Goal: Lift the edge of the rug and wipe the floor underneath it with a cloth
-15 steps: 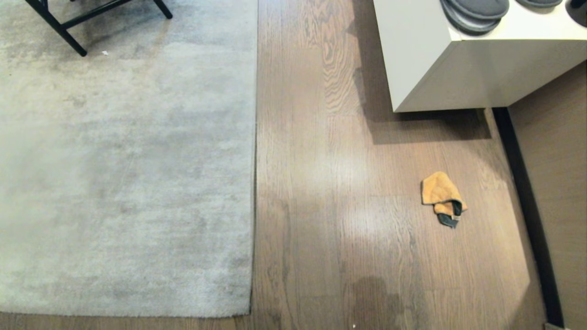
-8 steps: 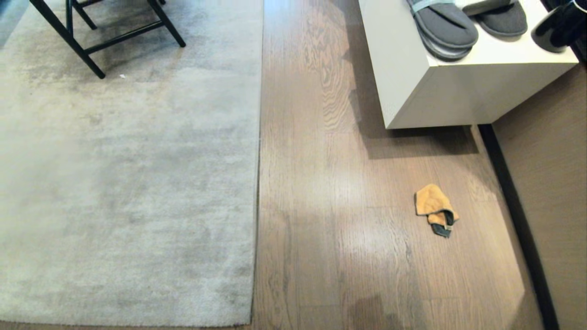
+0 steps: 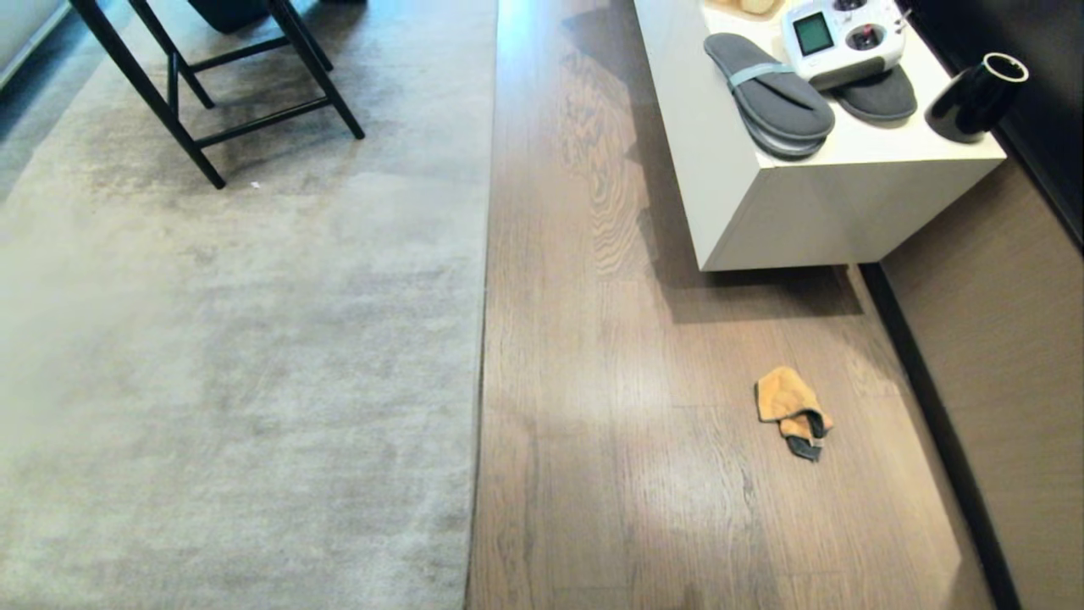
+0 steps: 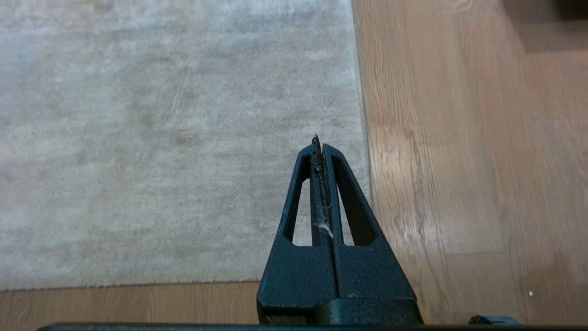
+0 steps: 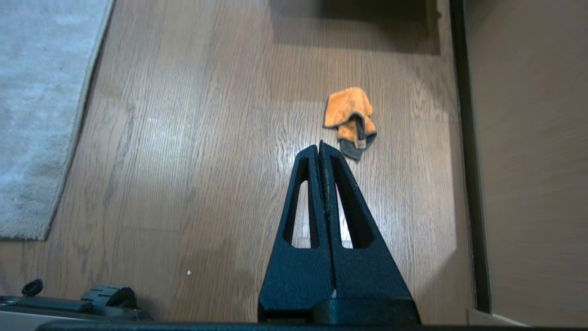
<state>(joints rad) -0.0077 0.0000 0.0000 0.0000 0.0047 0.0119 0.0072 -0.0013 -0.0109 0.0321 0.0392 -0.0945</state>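
Rug edge lying flat on floor; cloth sitting well apart; left pincer and right pincer both hanging clenched, empty.

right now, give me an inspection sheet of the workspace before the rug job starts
surface: brown wood-grain plank floor, with glare patches.
job's things: large light grey rug edge lies flat, not lifted; small orange-tan cloth with dark trim lies crumpled on the floor, apart from the rug.
clutter: grey slippers, a white handheld controller and a black cup on the white cabinet.
grippers: left hand shut, above the rug near its corner, lint between its fingers; right hand shut, empty, above the floor short of the cloth.
cables: nothing seen.
surroundings: black chair legs on the rug; dark baseboard along the wall.
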